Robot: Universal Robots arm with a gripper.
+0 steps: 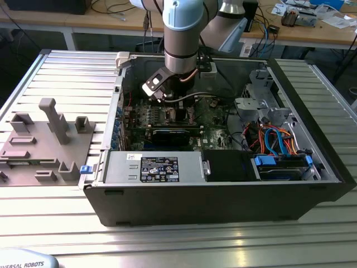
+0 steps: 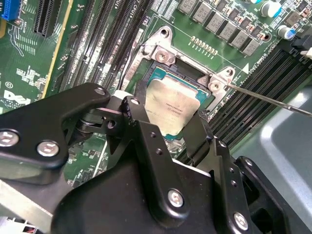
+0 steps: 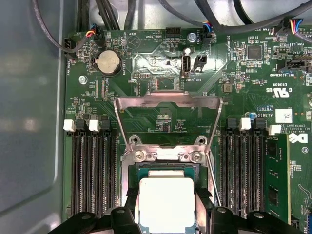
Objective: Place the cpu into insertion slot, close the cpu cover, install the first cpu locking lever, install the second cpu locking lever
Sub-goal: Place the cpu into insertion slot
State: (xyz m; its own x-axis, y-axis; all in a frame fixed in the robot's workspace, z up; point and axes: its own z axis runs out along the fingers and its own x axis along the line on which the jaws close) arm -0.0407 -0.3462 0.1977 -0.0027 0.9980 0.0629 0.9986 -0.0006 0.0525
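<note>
Print is everywhere here, though we leave it unread: white lettering runs across the green circuit board (image 3: 161,73), a small white sticker (image 3: 283,115) sits near one edge of it, a few fine lines are engraved on the cpu (image 2: 173,107), and in the exterior view a black-and-white label (image 1: 159,168) lies on the grey box at the front of the computer case (image 1: 223,206). The gripper (image 2: 168,114) is clamped on the cpu, one black finger on each of two opposite edges, and in both wrist views the chip sits directly over the insertion slot (image 3: 165,168), silvery face up toward the cameras. Being square, the cpu (image 3: 166,204) has no long axis; its edges run parallel to the slot's metal rim. We cannot tell whether it is already touching the slot. The cpu cover (image 3: 168,100) is swung open away from the slot, its window framing bare board beyond its hinge. A thin locking lever (image 2: 268,100) angles out from a corner of the slot, unlatched. Long black memory slots (image 3: 92,170) flank the slot on both sides, and a round coin battery (image 3: 107,62) sits further up the board. In the exterior view the robot arm (image 1: 181,28) reaches down into the open case, which lies on a ribbed aluminium table (image 1: 56,78); a grey fixture (image 1: 50,128) stands toward the exterior view's left, and cluttered wooden workbenches (image 1: 312,28) line the background.
</note>
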